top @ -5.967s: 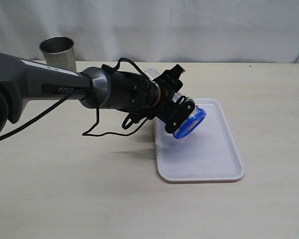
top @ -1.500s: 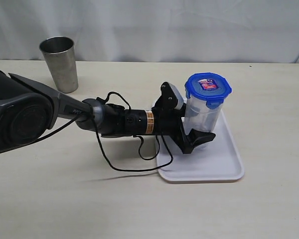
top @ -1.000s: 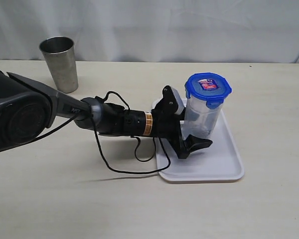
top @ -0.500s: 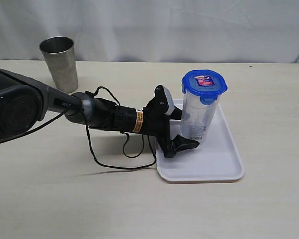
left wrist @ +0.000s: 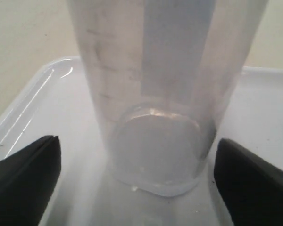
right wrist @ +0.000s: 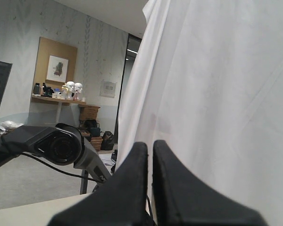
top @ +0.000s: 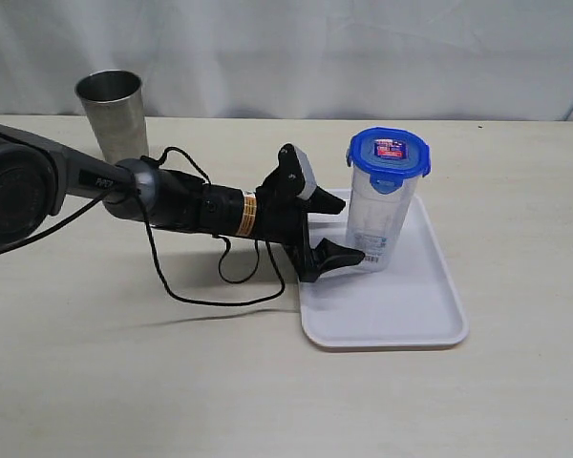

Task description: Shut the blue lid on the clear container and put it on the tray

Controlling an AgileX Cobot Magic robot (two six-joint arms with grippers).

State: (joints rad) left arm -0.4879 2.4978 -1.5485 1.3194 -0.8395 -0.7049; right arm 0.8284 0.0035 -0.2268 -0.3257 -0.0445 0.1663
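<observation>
**Lidded container upright on tray, left pincer spread beside it**

Exterior view:
- Container [top: 379, 218] stands upright on the tray [top: 401, 310], toward the tray's far side. Clear walls, with a pale printed label low on the side.
- Lid [top: 388, 154] sits flat on the container's mouth, red-and-white sticker facing up. One blue flap hangs down the near side. Cannot tell whether the flaps are snapped.
- Left gripper [top: 350, 229] lies low and nearly level, reaching in from the left over the tray's left rim. Fingers spread wide, one tip higher and one lower, both close beside the container's lower half. Nothing held.
- A black cable [top: 210, 291] loops from the left arm down onto the table [top: 124, 382].
- Steel cup [top: 115, 113] stands at far left, well apart from the tray.
- A white curtain [top: 363, 48] hangs behind the table.

Left wrist view:
- The container's base [left wrist: 155, 150] rests on the tray floor [left wrist: 47, 108].
- The two dark fingers [left wrist: 23, 181] sit at either side of it, with a strip of white tray showing between each finger and the container wall. No contact seen.

Right wrist view:
- Right gripper [right wrist: 149, 147] is pressed together, fingers meeting along a thin seam, gripping nothing.
- It points up beside the curtain [right wrist: 217, 94], with a room beyond.
- This gripper does not show in the exterior view.
</observation>
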